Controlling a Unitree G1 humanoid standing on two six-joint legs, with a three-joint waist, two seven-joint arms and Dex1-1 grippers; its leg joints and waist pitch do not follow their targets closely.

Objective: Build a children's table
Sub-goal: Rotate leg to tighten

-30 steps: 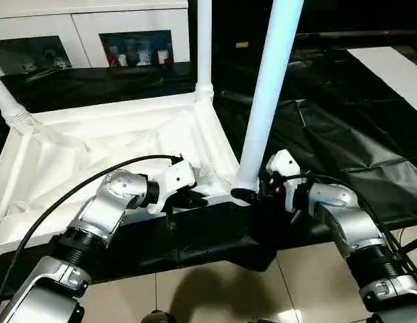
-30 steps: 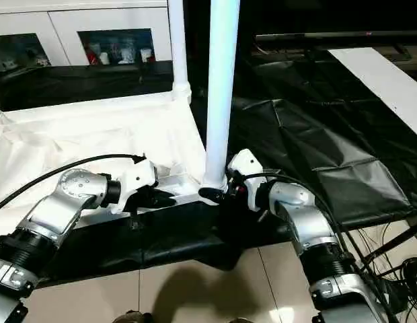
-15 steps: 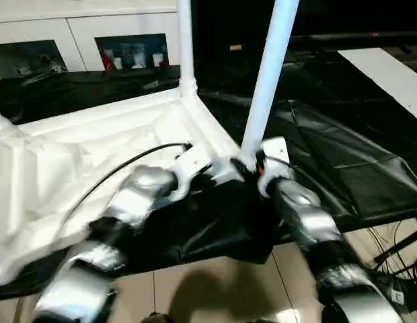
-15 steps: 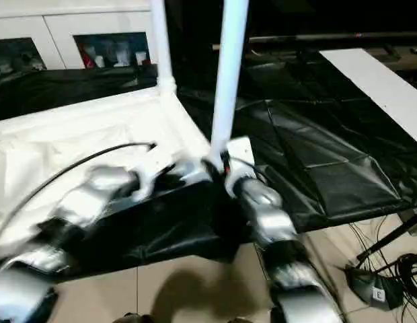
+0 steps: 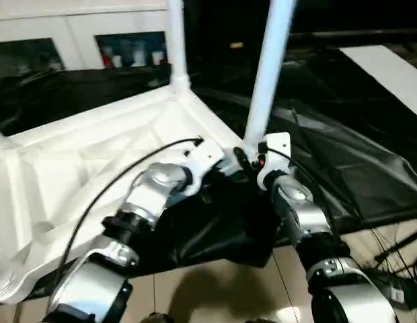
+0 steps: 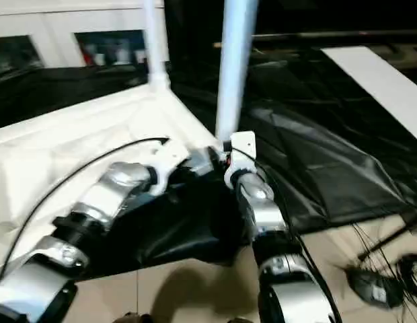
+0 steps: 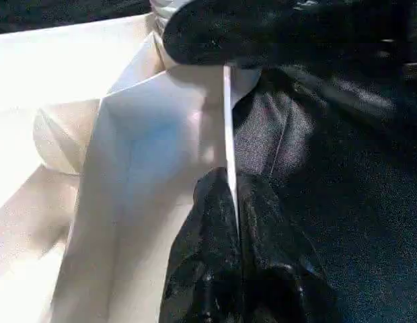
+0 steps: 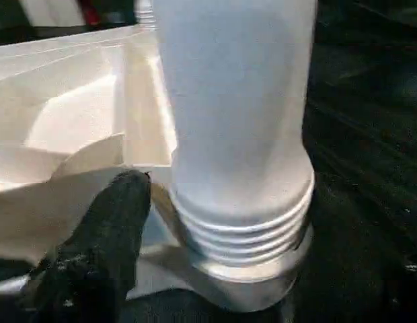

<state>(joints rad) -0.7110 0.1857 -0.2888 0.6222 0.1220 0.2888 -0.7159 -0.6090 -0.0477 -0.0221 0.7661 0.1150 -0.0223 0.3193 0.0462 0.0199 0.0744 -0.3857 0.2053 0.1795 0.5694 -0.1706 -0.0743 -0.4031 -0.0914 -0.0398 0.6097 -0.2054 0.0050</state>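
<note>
The table top (image 5: 94, 168) lies upside down on a surface draped in black sheet (image 5: 343, 155), ribbed side up, so the corner sockets face upward to take the legs. The near-right leg (image 5: 266, 74) stands in its socket at the corner closest to the robot, its threaded base seated in the collar in the right wrist view; another leg (image 5: 175, 40) stands at the far corner. The left gripper (image 7: 235, 202) has its jaws clenched on the thin rim of the top just beside that socket, probably to steady the top against twisting. The right gripper (image 5: 245, 156) sits at the base of the near leg, one black finger (image 8: 107, 222) against the socket side (whether its jaws are closed on the leg I cannot tell). This corner lies near the surface's front edge, with floor (image 5: 215, 289) below, so there is little margin toward the robot. To the right the sheet is open. A cabinet (image 5: 74, 40) stands well behind.
</note>
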